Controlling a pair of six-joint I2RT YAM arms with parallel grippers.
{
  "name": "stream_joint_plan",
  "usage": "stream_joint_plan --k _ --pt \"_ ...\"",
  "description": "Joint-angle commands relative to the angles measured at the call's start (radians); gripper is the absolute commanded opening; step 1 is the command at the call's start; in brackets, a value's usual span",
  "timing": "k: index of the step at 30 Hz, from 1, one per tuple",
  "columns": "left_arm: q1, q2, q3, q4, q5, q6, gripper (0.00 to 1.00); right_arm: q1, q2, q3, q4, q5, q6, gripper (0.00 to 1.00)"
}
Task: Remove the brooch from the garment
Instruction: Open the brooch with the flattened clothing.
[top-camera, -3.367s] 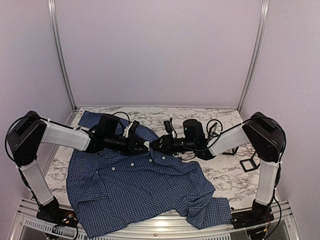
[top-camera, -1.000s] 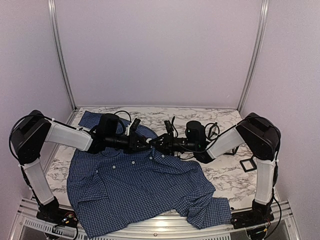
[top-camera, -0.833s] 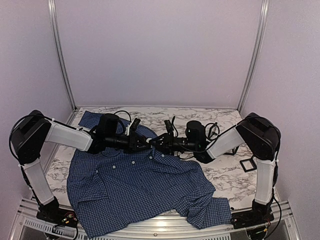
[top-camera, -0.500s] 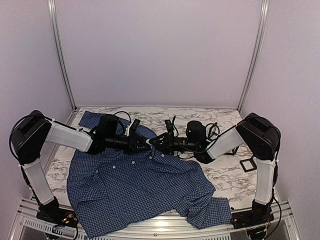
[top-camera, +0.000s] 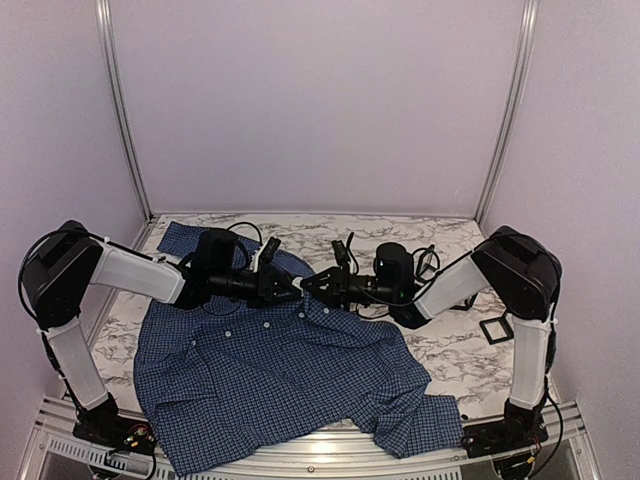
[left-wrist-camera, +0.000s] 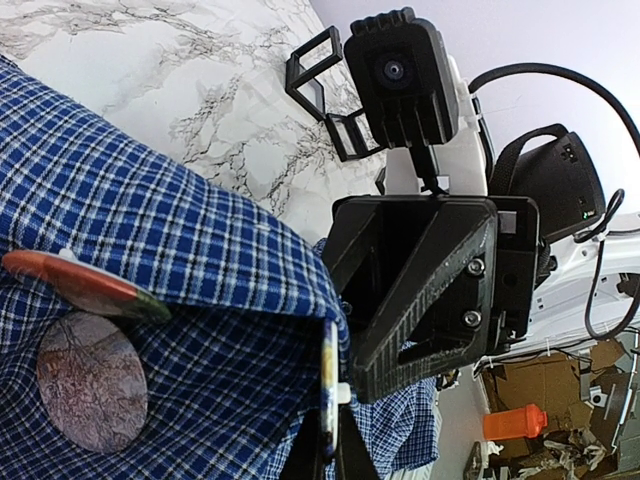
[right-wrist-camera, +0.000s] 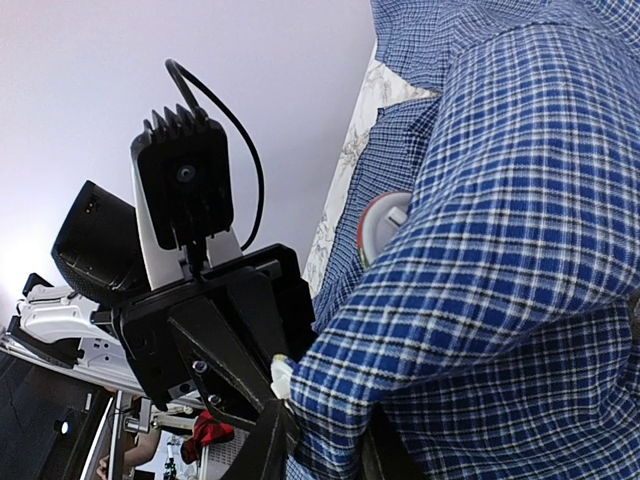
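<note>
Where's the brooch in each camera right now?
Top external: cannot make it out on the shirt.
Left wrist: brooch at bottom centre, edge-on.
Right wrist: brooch low and left of centre, at the other gripper's fingertips.
Shared landmark: the shirt's raised checked fold.

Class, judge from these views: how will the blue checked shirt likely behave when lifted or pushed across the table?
The shirt is probably floppy: it folds and drapes over itself in the right wrist view. Pushed, it would likely bunch rather than slide whole, as the wrinkles near its hem suggest. Being thin, it likely sags around the brooch.
</note>
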Motion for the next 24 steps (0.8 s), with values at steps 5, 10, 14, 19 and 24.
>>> stream_joint_plan --k 5,10,14,19,24 --pt "0.000 -0.005 -0.001 0.018 0.014 0.012 0.00 -0.006 0.013 0.008 0.027 0.000 -0.006 0.20" --pt "0.000 -0.004 0.009 0.011 0.013 0.017 0.00 -0.006 0.012 0.017 0.010 -0.002 -0.016 0.16" --pt "0.000 -0.004 0.022 -0.003 0.012 0.027 0.00 -0.007 0.006 0.019 -0.016 -0.003 -0.033 0.16" --pt "0.000 -0.001 0.035 -0.018 0.008 0.034 0.00 -0.005 -0.001 0.018 -0.032 -0.006 -0.047 0.15" --pt "0.000 0.001 0.036 -0.029 -0.006 0.033 0.00 -0.005 -0.014 0.016 -0.058 -0.001 -0.072 0.16"
